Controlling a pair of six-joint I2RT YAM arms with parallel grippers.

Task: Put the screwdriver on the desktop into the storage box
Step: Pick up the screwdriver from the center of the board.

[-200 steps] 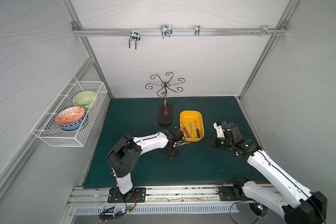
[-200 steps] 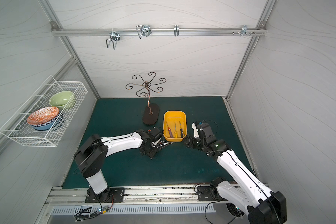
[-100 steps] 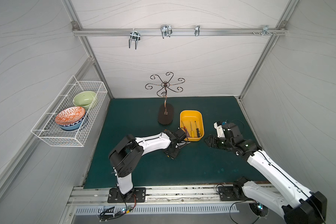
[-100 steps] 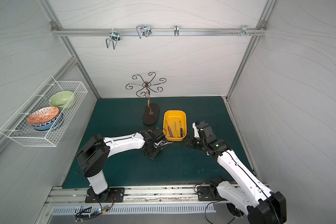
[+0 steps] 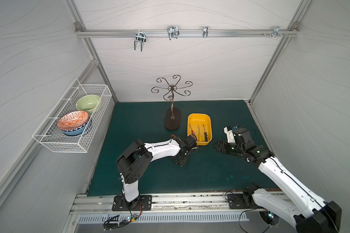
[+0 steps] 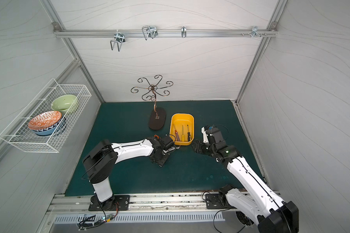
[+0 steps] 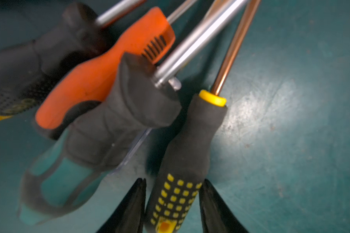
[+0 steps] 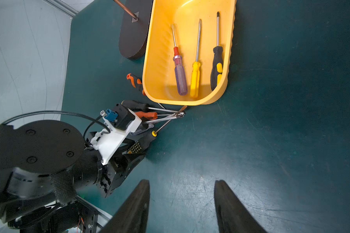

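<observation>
Having crept nearer the shallow yellow plastic storage box (image 5: pixel 202 142), now straddling the black, yellow-dotted rubber-handled screwdriver (image 7: pixel 190 145) with the left gripper (image 7: pixel 174 180); clamped or not, cannot tell. Still flat on the dark teal desktop (image 7: pixel 291 141) just beside the box: lift pending. Idling with right gripper (image 8: pixel 182 181) spread.

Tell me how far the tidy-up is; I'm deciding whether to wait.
Done: purple driver, yellow driver and black-yellow driver lie in the storage box. In hand: left claw straddles the dotted driver on the desktop; right claw open, empty. Left: that, plus orange driver, teal driver, black driver beside it, another driver by the box.
</observation>
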